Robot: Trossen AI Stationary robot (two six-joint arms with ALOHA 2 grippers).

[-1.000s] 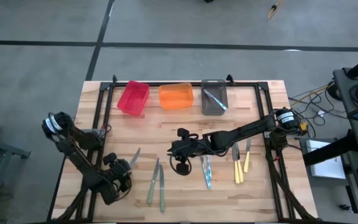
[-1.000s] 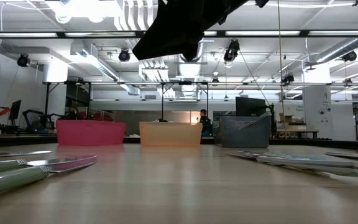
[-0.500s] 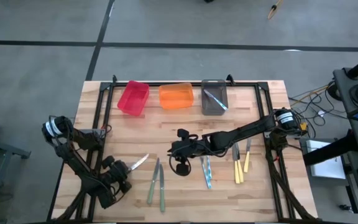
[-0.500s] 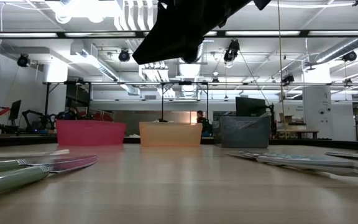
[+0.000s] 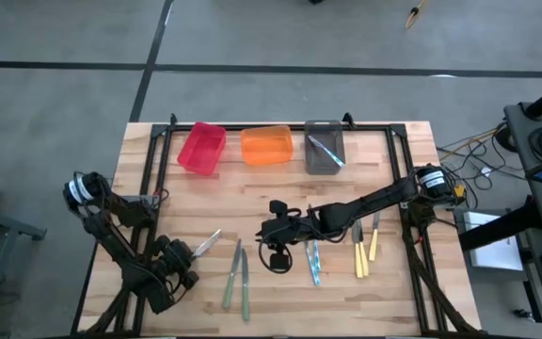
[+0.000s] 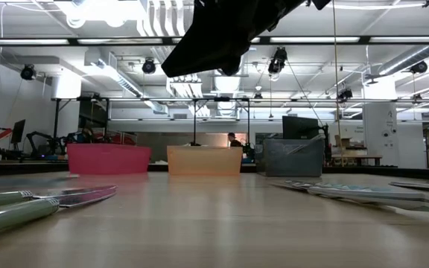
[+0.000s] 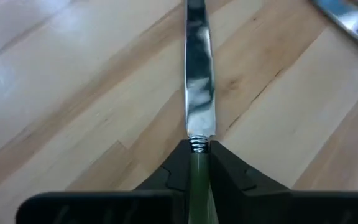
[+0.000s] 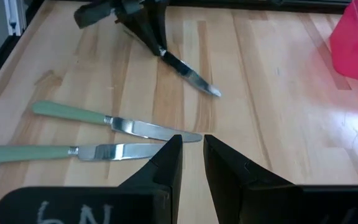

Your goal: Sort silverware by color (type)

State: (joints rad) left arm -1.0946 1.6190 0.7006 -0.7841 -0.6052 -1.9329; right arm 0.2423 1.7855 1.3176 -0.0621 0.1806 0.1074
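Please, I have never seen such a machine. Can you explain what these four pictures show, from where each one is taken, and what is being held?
Two robot arms work at a wooden table. One picture looks down from above, one looks level across the tabletop, and two come from cameras on the arms' wrists. At the far edge stand a red bin, an orange bin and a grey bin. Knives with coloured handles lie on the wood. The left tool grips a green-handled knife by its handle. The right tool hangs over the middle of the table, holding nothing, fingers slightly apart.
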